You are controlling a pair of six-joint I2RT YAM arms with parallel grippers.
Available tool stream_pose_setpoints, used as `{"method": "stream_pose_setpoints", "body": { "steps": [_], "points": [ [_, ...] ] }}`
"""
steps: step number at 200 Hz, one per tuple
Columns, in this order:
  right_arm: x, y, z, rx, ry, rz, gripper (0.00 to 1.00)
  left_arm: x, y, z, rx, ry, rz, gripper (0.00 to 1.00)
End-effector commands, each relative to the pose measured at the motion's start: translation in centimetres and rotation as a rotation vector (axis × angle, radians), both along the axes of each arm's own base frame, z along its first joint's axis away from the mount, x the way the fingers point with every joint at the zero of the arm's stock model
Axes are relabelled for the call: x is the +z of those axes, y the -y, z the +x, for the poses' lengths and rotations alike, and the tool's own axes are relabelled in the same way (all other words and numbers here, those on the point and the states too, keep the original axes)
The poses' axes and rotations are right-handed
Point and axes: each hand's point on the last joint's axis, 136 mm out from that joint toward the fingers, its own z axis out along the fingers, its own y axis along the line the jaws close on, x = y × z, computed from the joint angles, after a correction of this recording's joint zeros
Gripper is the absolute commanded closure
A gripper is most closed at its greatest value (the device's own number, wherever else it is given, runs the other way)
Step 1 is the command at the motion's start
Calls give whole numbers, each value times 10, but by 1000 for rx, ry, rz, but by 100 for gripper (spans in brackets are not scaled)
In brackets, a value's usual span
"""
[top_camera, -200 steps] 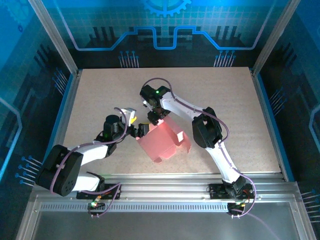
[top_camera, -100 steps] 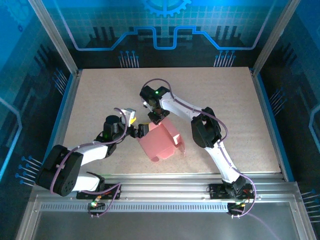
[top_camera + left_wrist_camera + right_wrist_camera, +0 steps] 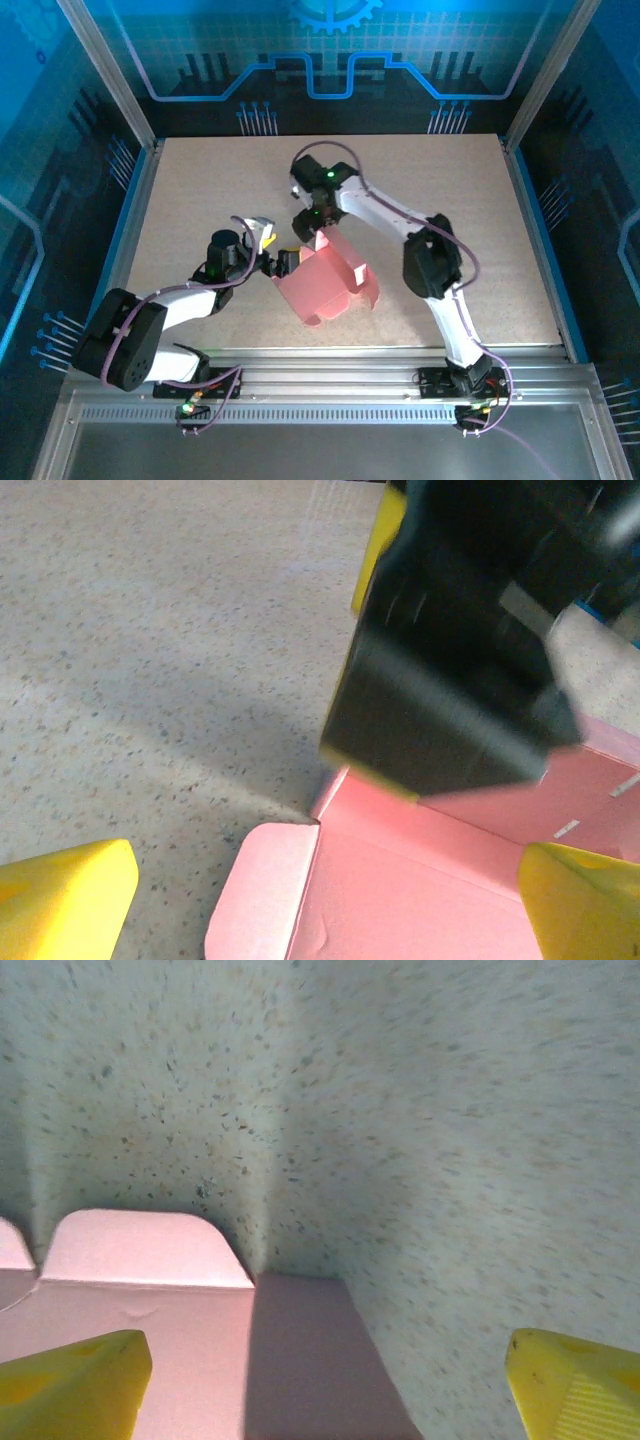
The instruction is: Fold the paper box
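**Left pincer (image 3: 283,262): released.** In the left wrist view the left pincer (image 3: 320,905) has its yellow fingertips (image 3: 65,895) set wide apart, with nothing clamped between them. The paper box (image 3: 400,880) lies just ahead of this pincer, and its pink card spans most of the gap between the two fingertips. A rounded flap (image 3: 255,890) lies flat on the bench (image 3: 150,630), on the side of the card nearer the left-hand fingertip. The black body of the right pincer (image 3: 450,680) stands directly ahead of the left pincer, over the far edge of the card.

**Right pincer (image 3: 312,228): released.** In the right wrist view the right pincer (image 3: 320,1385) also has its yellow fingertips (image 3: 575,1390) wide apart and holds nothing. The paper box (image 3: 200,1340) lies beneath this pincer, toward one fingertip. The other fingertip hangs over bare bench (image 3: 450,1110). A rounded flap (image 3: 140,1250) extends from the card ahead of the pincer and rests flat on the bench.

**Paper box (image 3: 325,285): position.** In the top view the paper box rests on the bench (image 3: 200,180), just to the right of the left pincer and on the near side of the right pincer. Its nearest corners reach both pincers. Whether either pincer touches the card cannot be determined. The two pincers stand close together at the same corner region of the card.
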Motion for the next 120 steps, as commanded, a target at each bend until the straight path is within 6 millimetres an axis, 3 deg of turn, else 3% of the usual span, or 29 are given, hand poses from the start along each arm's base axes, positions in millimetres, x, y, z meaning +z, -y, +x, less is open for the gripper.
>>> {"method": "stream_pose_setpoints", "body": {
  "steps": [1, 24, 54, 92, 120],
  "points": [
    [54, 22, 12, -107, 83, 195, 6, 53, 24, 0, -157, 250, 62, 1],
    [61, 55, 10, -187, 92, 293, 6, 83, 38, -4, -228, 412, 238, 1],
    [46, 94, -1, -250, 71, 301, 6, 85, 50, 0, -298, 460, 398, 1],
    [31, 114, -17, -311, 46, 375, 9, 35, 68, 9, -462, 332, 533, 1],
    [27, 124, -24, -341, 40, 391, 9, 9, 70, 24, -430, 289, 623, 9]
  ]
}}
